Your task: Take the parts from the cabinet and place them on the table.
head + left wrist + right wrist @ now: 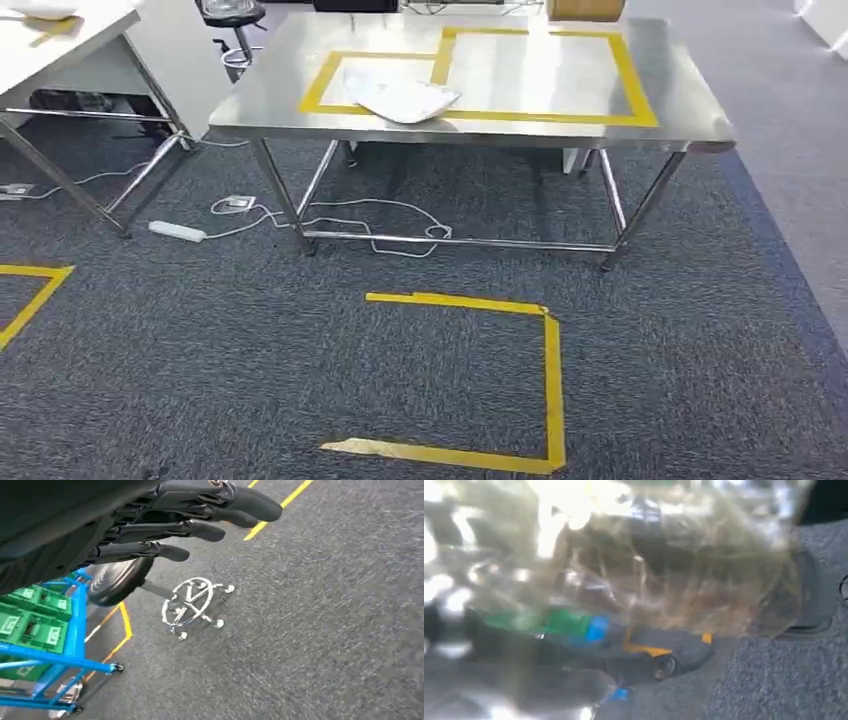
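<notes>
Floor: grey carpet, steel table point(690, 120) at 12 o'clock.
Left hand point(190, 515): fingers apart, empty.
Right hand: clasps clear bag point(664, 565).
Risk: bag slipping while walking.

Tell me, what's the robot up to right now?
Left hand empty, fingers apart. Right hand behind a clear bag; grip unclear. Table ahead, one bag on it.

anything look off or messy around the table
Floor tape square has its near-left end torn and crumpled, and its left side is missing. A power strip and loose white cables trail on the carpet under the steel table.
</notes>
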Robot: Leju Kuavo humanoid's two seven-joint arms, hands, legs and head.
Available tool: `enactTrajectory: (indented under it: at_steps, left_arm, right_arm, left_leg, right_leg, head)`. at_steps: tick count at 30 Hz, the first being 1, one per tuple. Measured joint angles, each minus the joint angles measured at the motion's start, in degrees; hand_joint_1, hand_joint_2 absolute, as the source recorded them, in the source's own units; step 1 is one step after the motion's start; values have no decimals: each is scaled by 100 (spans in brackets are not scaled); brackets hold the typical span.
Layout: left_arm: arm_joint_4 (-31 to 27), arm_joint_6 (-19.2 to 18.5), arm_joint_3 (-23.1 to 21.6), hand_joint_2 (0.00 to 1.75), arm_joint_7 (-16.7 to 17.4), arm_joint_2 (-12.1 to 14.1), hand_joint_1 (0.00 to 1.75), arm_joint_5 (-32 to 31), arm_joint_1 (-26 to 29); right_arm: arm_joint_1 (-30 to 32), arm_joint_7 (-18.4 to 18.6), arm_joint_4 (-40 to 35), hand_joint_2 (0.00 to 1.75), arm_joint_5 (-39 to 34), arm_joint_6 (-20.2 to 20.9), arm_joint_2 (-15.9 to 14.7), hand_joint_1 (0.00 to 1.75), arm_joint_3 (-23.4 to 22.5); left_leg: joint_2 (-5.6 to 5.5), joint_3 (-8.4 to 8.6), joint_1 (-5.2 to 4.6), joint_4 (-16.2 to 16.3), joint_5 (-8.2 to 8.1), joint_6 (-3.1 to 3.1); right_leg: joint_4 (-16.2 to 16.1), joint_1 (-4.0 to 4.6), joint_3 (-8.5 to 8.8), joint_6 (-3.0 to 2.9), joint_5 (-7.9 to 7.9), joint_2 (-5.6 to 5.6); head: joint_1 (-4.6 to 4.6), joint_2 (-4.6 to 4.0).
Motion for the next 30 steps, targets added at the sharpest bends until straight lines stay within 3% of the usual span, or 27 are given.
enactTrajectory:
  at_steps: [1,2,3,4,5,6,7,8,9,10,11,13,14,15,16,17,18,19,20,21,22,23,24,26,27,29,30]
  left_arm:
    - [20,0,-17,0,-83,-11,0,55,-1]
    - [61,0,-26,0,-146,-29,0,100,-5]
    - [94,0,-31,0,-190,-37,0,122,-13]
    - [120,0,-35,0,-221,-48,0,127,-22]
    - [144,0,-39,0,-236,-64,0,142,-32]
    - [164,0,-39,0,-242,-74,0,144,-40]
    - [181,0,-41,0,-251,-81,0,159,-46]
    - [195,0,-46,0,-253,-85,0,159,-54]
    - [207,0,-48,0,-262,-88,0,159,-65]
    - [210,2,-52,0,-268,-85,0,159,-77]
    - [220,2,-52,0,-275,-85,0,159,-98]
    - [238,2,-55,0,-282,-94,0,159,-112]
    - [256,2,-57,0,-282,-94,0,159,-105]
    - [271,2,-68,0,-284,-103,0,157,-104]
    - [286,2,-68,0,-284,-103,0,155,-108]
    - [301,2,-70,0,-286,-109,0,144,-104]
    - [306,2,-72,0,-288,-118,0,133,-101]
    - [321,2,-74,0,-292,-129,0,131,-106]
    - [337,2,-74,0,-304,-138,0,131,-113]
    - [352,2,-74,0,-304,-147,0,131,-118]
    - [367,2,-74,0,-306,-155,0,131,-123]
    - [376,2,-74,0,-308,-164,0,131,-128]
    - [385,2,-74,0,-310,-173,0,131,-135]
    - [387,2,-72,0,-317,-193,0,131,-153]
    - [391,2,-72,0,-319,-197,0,131,-154]
    - [402,2,-72,0,-319,-190,0,131,-154]
    - [409,2,-74,0,-319,-175,0,131,-144]
  right_arm:
    - [-4,-2,0,0,-41,-20,0,0,13]
    - [2,-2,-9,0,-48,-50,2,0,22]
    - [5,-2,-11,0,-48,-63,4,0,28]
    - [3,-2,-15,0,-48,-79,9,0,31]
    - [3,-2,-17,0,-50,-83,9,0,33]
    - [2,-2,-22,0,-50,-85,9,0,35]
    - [-4,-2,-24,0,-50,-85,9,0,35]
    - [-6,-2,-26,0,-50,-85,9,0,35]
    - [-6,-2,-35,0,-50,-85,9,0,35]
    - [2,-2,-44,0,-50,-87,9,0,35]
    - [7,-2,-57,0,-50,-85,9,0,37]
    - [-4,-19,-61,0,-50,-87,9,0,35]
    - [9,-48,-68,0,-50,-87,9,0,35]
    - [34,-104,-70,0,-52,-96,7,0,35]
    - [60,-144,-77,0,-52,-96,11,0,37]
    - [76,-142,-81,0,-52,-96,11,0,44]
    - [75,-129,-81,0,-52,-96,11,0,44]
    - [73,-125,-81,0,-52,-96,11,0,44]
    - [72,-127,-81,0,-52,-96,11,0,44]
    - [66,-146,-81,0,-52,-96,11,0,41]
    - [58,-149,-81,0,-52,-96,11,0,41]
    - [56,-149,-81,0,-52,-96,9,0,41]
    - [55,-149,-81,0,-52,-98,9,0,41]
    - [35,-96,-81,0,-52,-98,7,0,37]
    - [14,-96,-81,0,-52,-98,7,0,37]
    - [16,-232,-85,0,-52,-98,7,0,31]
    - [36,-277,-87,0,-52,-98,11,0,35]
  left_leg:
    - [1,-67,7,239,-437,-21]
    - [1,-142,15,635,-855,-48]
    - [1,-201,21,1065,-1151,-67]
    - [1,-235,23,1485,-1304,-78]
    - [1,-204,23,1731,-1236,-79]
    - [1,-93,23,1751,-1031,-74]
    - [1,104,23,1590,-772,-60]
    - [0,420,23,1221,-602,-41]
    - [-15,839,22,681,-629,-18]
    - [-30,1298,2,100,-836,6]
    - [-39,1470,1,-257,-966,44]
    - [-40,1371,-41,-264,-962,87]
    - [-31,1300,-52,-278,-885,148]
    - [17,1201,-17,-294,-790,208]
    - [19,1114,-30,-291,-714,269]
    - [26,1009,-37,-291,-629,299]
    - [32,904,-46,-290,-547,306]
    - [36,782,-57,-283,-452,311]
    - [42,654,-65,-269,-353,310]
    - [43,514,-70,-248,-262,303]
    - [49,376,-71,-223,-176,291]
    - [52,259,-70,-193,-103,278]
    - [51,159,-70,-167,-35,262]
    - [43,89,-96,-89,84,211]
    - [54,54,-96,-86,162,178]
    - [56,-25,-78,-126,343,109]
    - [9,-55,-87,-109,378,79]
  right_leg:
    - [2,1,-88,-60,76,0]
    - [5,6,-173,-59,152,-5]
    - [16,12,-260,-63,225,-15]
    - [38,19,-372,-61,300,-21]
    - [76,23,-464,-57,369,-26]
    - [116,27,-568,-49,430,-33]
    - [170,29,-705,-38,496,-33]
    - [222,28,-830,-19,556,-30]
    - [272,28,-903,6,604,-27]
    - [308,57,-959,44,639,-23]
    - [333,55,-983,75,693,-30]
    - [311,21,-1054,125,850,-40]
    - [293,22,-1076,165,927,-33]
    - [373,-13,-1151,194,834,-6]
    - [518,-6,-1198,219,487,20]
    - [832,-13,-1272,238,30,33]
    - [1226,-12,-1343,252,-341,42]
    - [1640,-12,-1363,266,-599,46]
    - [1961,-10,-1348,268,-609,47]
    - [2117,-9,-1280,266,-382,49]
    - [2052,-8,-1112,267,-55,48]
    - [1809,-7,-850,259,196,48]
    - [1371,-7,-477,247,261,48]
    - [-37,14,520,186,-161,41]
    - [-269,15,594,154,-319,44]
    - [-190,46,435,65,-258,48]
    - [-216,3,300,16,-156,30]
  head:
    - [-28,-2]
    - [-41,0]
    - [-39,0]
    - [-39,0]
    - [-39,0]
    - [-41,0]
    - [-39,0]
    - [-41,0]
    - [-46,0]
    - [-50,0]
    - [-52,2]
    - [-57,0]
    - [-59,0]
    - [-68,-2]
    - [-54,2]
    - [-35,-2]
    - [-19,0]
    - [-15,0]
    - [-11,-2]
    - [-9,0]
    - [-15,0]
    - [-11,0]
    - [-13,0]
    - [-11,0]
    - [-17,0]
    - [-11,-2]
    - [-4,0]
